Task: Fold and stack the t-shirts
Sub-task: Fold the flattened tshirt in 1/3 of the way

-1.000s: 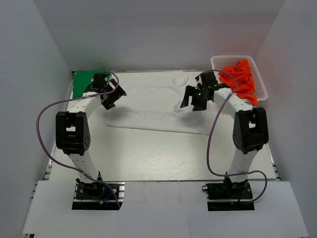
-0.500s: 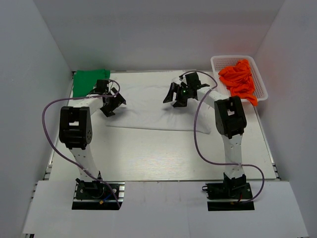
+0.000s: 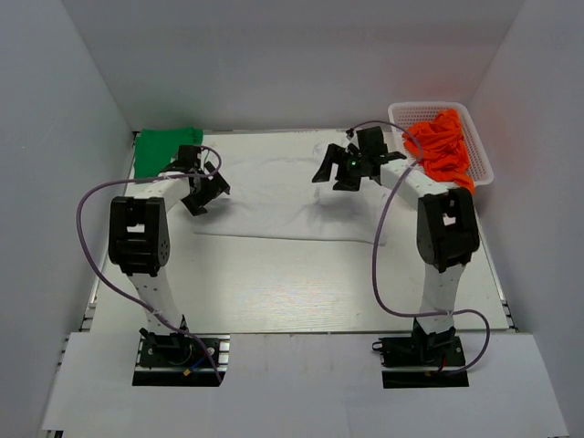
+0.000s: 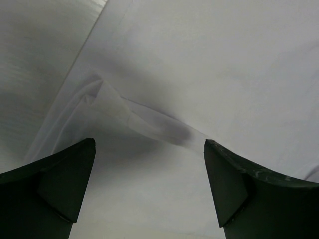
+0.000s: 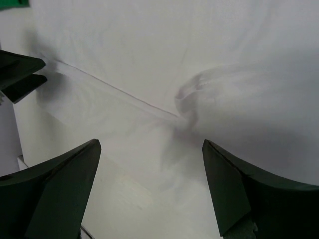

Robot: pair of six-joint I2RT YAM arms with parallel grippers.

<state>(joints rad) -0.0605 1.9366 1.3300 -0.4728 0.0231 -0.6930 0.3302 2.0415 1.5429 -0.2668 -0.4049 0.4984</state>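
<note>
Plain white t-shirt lies spread, green t-shirt at far-left corner.

1. Left arm and right arm: white links, black boxy joint housings, black base plates.
2. A purple cable loops beside each arm.
3. Left hand, right hand: black wedge-shaped fingers; green light on the right.

Two t-shirts, one basket

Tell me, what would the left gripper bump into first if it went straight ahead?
Probably the white t-shirt: the left gripper, open, points at a raised fold of it. The gap is hard to judge.
</note>
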